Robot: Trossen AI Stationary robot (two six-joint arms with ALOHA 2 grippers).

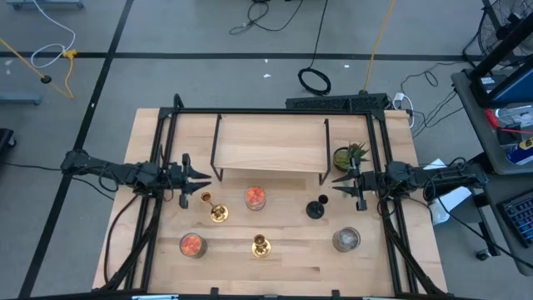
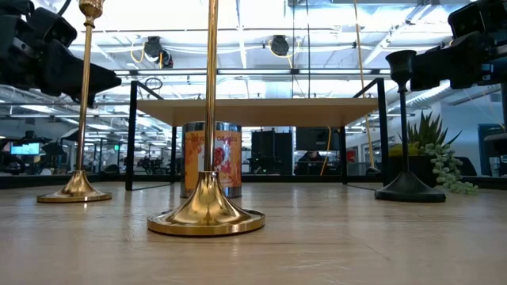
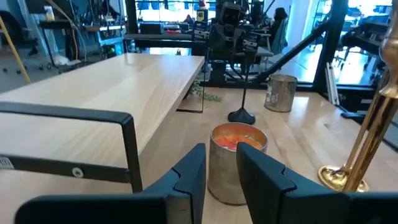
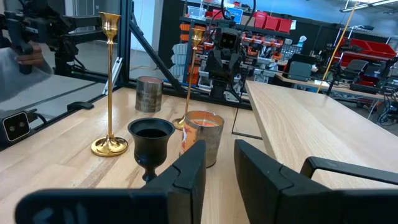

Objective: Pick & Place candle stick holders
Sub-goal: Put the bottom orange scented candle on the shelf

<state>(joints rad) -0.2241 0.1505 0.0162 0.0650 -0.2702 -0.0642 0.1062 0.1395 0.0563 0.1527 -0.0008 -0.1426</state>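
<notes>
Three candle stick holders stand upright on their round bases on the wooden table (image 1: 158, 267). One gold holder (image 1: 217, 212) is left of centre, a second gold holder (image 1: 261, 246) is near the front, and the black holder (image 1: 315, 208) is right of centre. My left gripper (image 1: 200, 177) hovers open just left of the first gold holder, whose stem shows in the left wrist view (image 3: 367, 143). My right gripper (image 1: 337, 183) hovers open just right of the black holder, whose cup (image 4: 151, 135) is close before its fingers. Neither gripper holds anything.
A wooden shelf riser on a black frame (image 1: 271, 146) stands at the back centre. Orange jar candles (image 1: 255, 197) (image 1: 192, 245) and a grey jar candle (image 1: 346, 240) stand among the holders. A small green plant (image 1: 350, 156) stands at the back right.
</notes>
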